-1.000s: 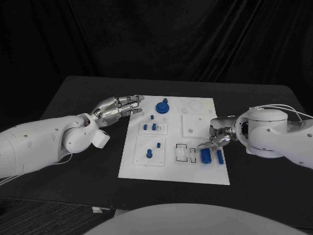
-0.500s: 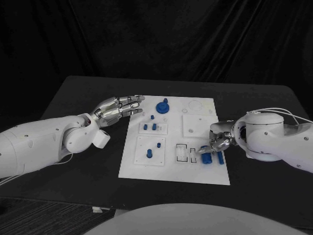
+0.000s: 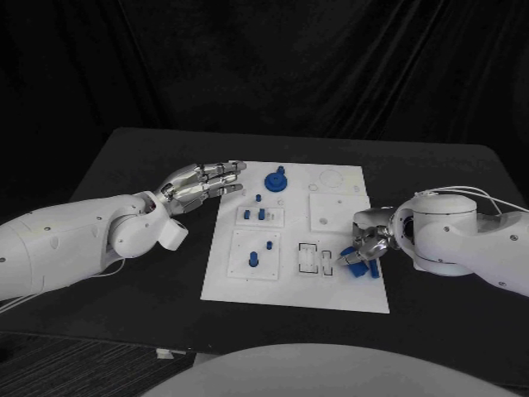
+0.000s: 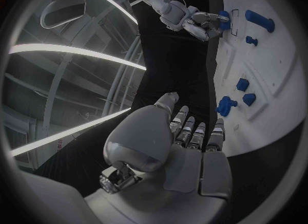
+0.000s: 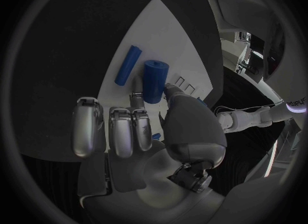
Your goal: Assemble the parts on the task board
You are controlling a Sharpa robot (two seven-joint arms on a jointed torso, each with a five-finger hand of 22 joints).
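Right hand (image 3: 369, 244) sits at the near right corner of the task board (image 3: 336, 217), thumb and a finger pinched on a thick blue cylinder (image 5: 154, 80); other fingers hang alongside it. In the right wrist view the cylinder reads as lying on its side, slightly tilted, one end on or just above the white surface (can't tell which). A thinner blue pin (image 5: 127, 65) lies flat on the board just beside it. Left hand (image 3: 199, 185) hovers at the board's left edge w/ fingers apart, holding nothing.

Risks, as I judge them:
- Grip is a two-point pinch near one end, so the cylinder could pivot or slip out if lifted fast.
- The spare fingers are close to the thin pin; a sideways move could knock it so it rolls off the board edge, which is near.
- The rectangular slots (image 3: 313, 258) sit just left of the hand; if the cylinder goes in tilted it prob. jams or tips.
- The board isn't visibly held down, so a hard push may shift it, since the left hand isn't bracing it.
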